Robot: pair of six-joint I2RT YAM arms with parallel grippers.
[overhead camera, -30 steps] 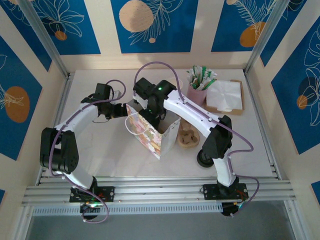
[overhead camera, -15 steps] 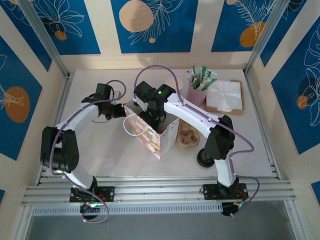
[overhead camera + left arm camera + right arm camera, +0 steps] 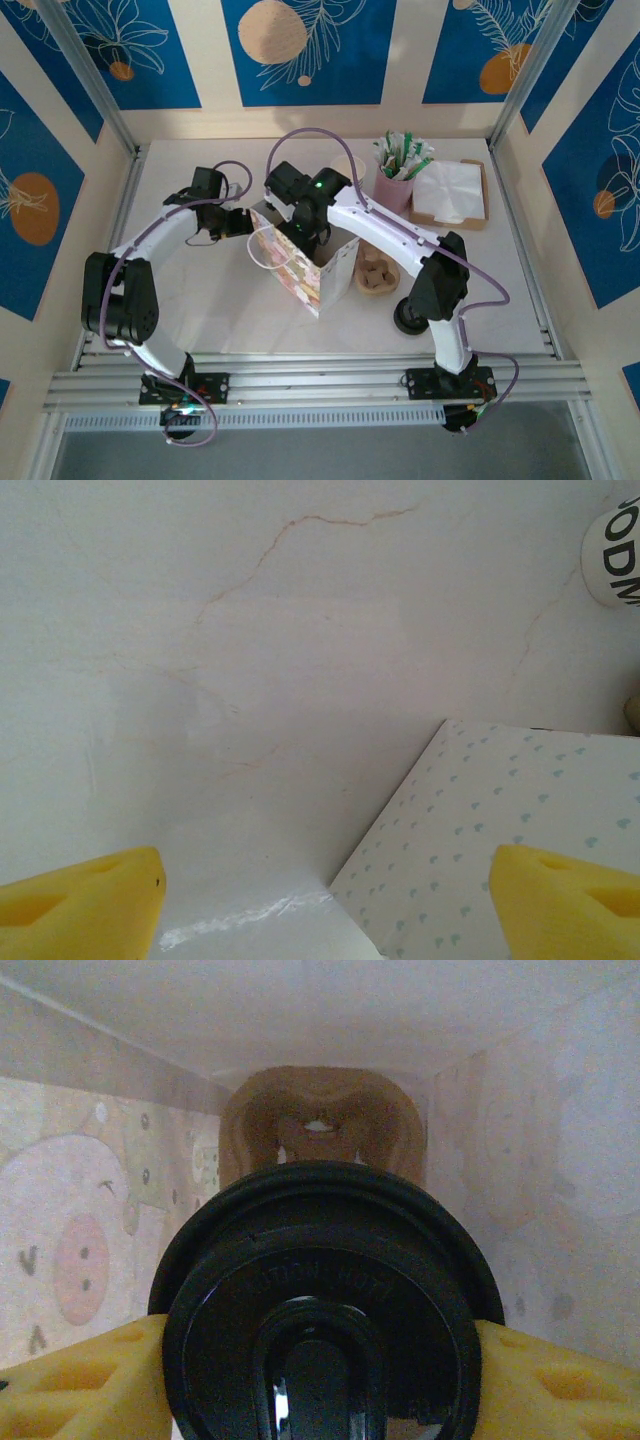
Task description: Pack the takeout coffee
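Overhead: two white-and-black robot arms meeting at an upright paper gift bag [image 3: 300, 268] printed with cartoon pigs, standing open-topped in the middle of a white marble-veined table [image 3: 200, 300]. Right arm bent down over the bag's mouth, wrist sunk between its walls.

From the right wrist: the takeout coffee [image 3: 320, 1260], a small paper cup under a round black plastic lid, pinched at its sides by the right gripper [image 3: 320, 1385], one yellow foam pad [image 3: 70, 1380] pressed against each flank. Cup wall hidden beneath the lid. Hanging inside the bag, pig-print wall to one side, paler wall to the other, with a brown moulded-pulp carrier [image 3: 320, 1120] ahead, apparently at the bottom.

From the left wrist: left gripper [image 3: 325, 905] spread wide and holding nothing, low over the table, just beside the bag's outer wall of tiny blue hearts. Contact with the bag impossible to tell. Rim of a white cup with black lettering [image 3: 612, 555] at the far corner.

Step in hand, by the look of it: lowering the coffee into the bag, not yet set down. Next, most likely: ease straight down, keep the cup upright, seat its base in the carrier, then spread the pads and lift clear without snagging the bag's rim.
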